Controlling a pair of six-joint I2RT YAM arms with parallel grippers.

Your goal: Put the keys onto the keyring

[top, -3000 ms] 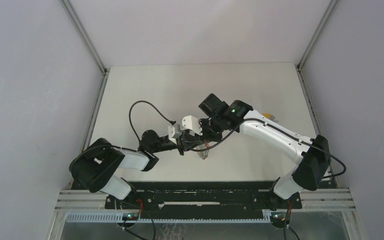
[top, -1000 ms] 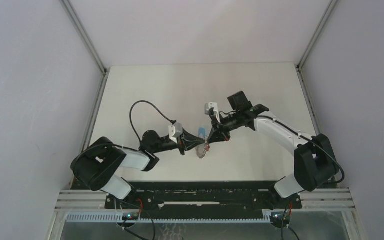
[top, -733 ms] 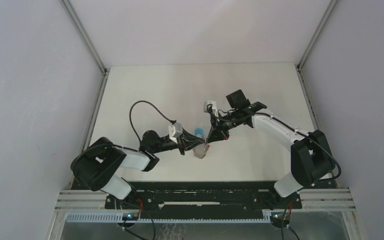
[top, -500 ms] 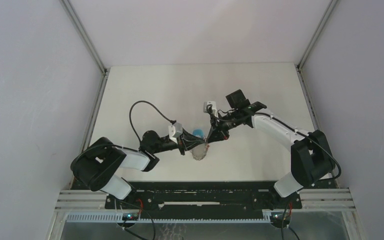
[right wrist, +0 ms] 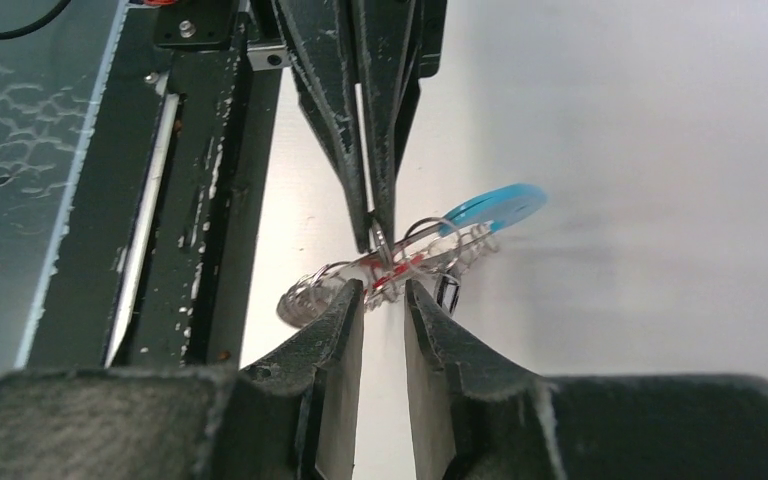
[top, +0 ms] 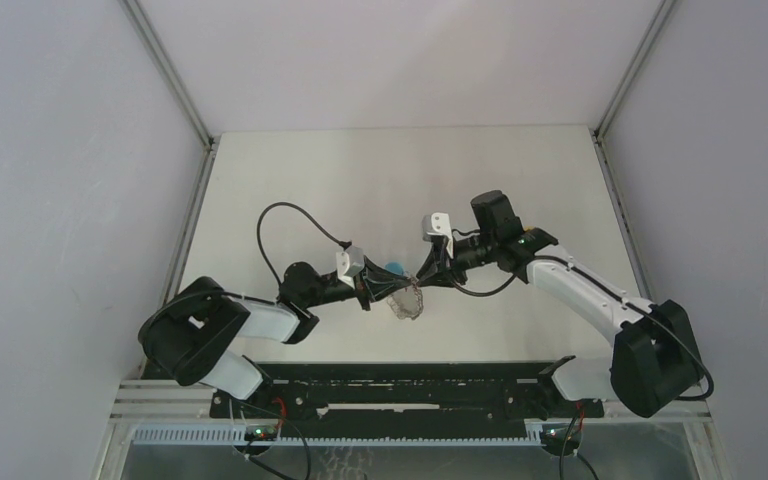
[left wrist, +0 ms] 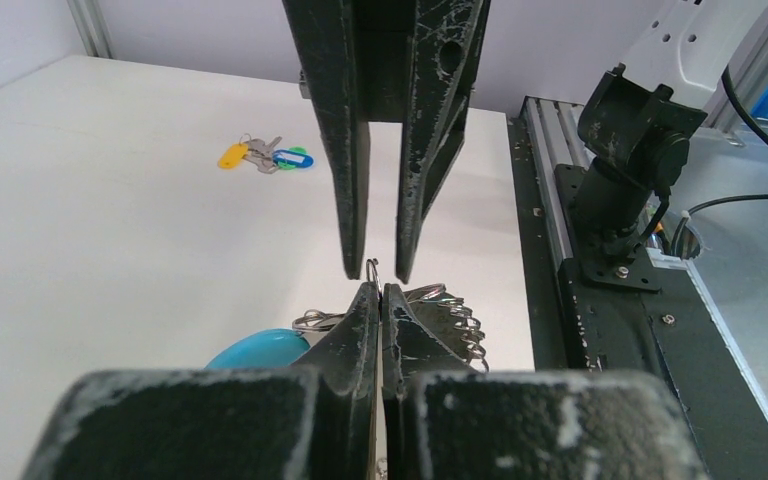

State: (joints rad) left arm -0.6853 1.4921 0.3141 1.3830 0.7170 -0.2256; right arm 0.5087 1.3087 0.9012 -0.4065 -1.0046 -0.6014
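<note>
The keyring (top: 407, 303) is a loop of linked silvery rings with a bright blue plastic segment (top: 396, 268). My left gripper (top: 376, 290) is shut on one thin wire ring of it (left wrist: 372, 268) and holds it well above the table. My right gripper (top: 426, 277) faces it, open by a narrow gap, fingertips either side of that ring (right wrist: 381, 292). A small red piece (right wrist: 392, 268) shows among the rings. A bunch of keys with yellow, blue and green heads (left wrist: 265, 157) lies on the table far behind, apart from both grippers.
The black rail and the right arm's base (left wrist: 625, 170) run along the near table edge, close beside the keyring. White walls enclose the table (top: 290, 190) at the back and both sides. In the top view the right arm covers the spot where the loose keys lie.
The right arm's wrist has shifted right and its elbow has swung outward and down; its fingertips stay at the keyring. The left arm and the ring it holds have barely moved.
</note>
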